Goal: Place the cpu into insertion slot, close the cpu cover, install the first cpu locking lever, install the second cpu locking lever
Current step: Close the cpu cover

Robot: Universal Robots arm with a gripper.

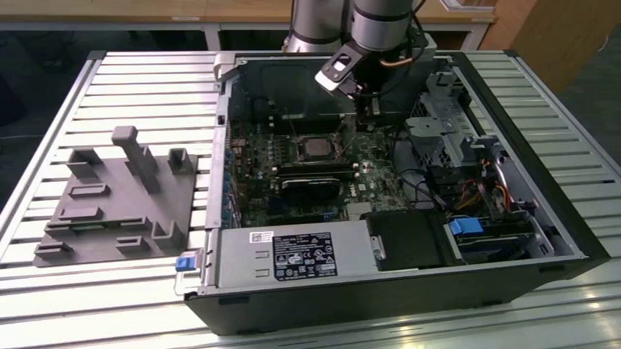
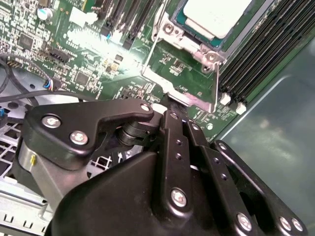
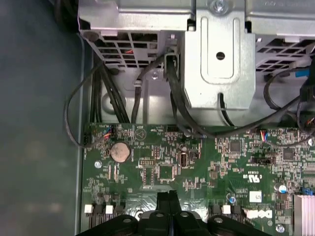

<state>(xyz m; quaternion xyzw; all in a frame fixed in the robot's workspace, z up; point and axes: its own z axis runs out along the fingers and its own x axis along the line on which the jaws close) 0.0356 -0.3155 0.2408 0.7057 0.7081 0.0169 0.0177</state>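
Observation:
The cpu (image 1: 315, 148) lies flat in the insertion slot, and the second wrist view shows its pale face (image 2: 216, 14) inside the slot's silver rim (image 2: 170, 29). A thin silver frame, the cpu cover (image 2: 177, 93), reaches out from the slot's edge toward my gripper, with green board showing through its window. My gripper (image 1: 367, 123) hangs over the motherboard on the exterior view's right of the slot. Its black fingertips are shut, pressed together in both wrist views (image 2: 170, 105) (image 3: 170, 195). The tips sit right at the cover's free edge; I cannot tell whether they touch it.
The open computer case (image 1: 543, 211) lies on a slatted table. A grey fixture block (image 1: 121, 200) stands on the exterior view's left. The power supply (image 1: 291, 256), a black heatsink block (image 1: 310, 190), memory slots (image 2: 266, 54), the metal drive cage (image 3: 219, 54) and loose cables (image 3: 177, 108) crowd the board.

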